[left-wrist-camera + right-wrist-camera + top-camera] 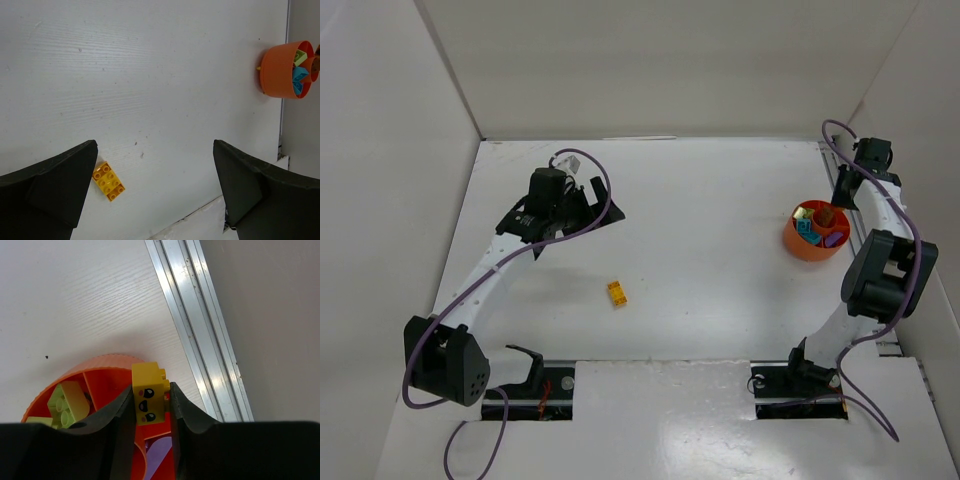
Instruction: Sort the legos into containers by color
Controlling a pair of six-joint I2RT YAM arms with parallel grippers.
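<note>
My right gripper [151, 386] is shut on a yellow brick with a printed face [148, 396] and holds it just above the orange bowl [75, 376]. A pale green brick [67, 401] and a purple one [161, 447] lie in separate compartments. From above, the bowl [805, 248] sits at the right with teal [808, 232], purple [835, 238] and brown [828, 215] bricks inside, and the right gripper [842, 192] is at its far rim. A yellow-orange brick [617, 292] lies alone mid-table. My left gripper [154, 146] is open and empty above the table, with that brick [108, 181] near its left finger.
An aluminium rail [200, 340] runs along the right wall just beyond the bowl. White walls close in the table on the left, back and right. The left wrist view shows the bowl [280, 70] far off at the upper right.
</note>
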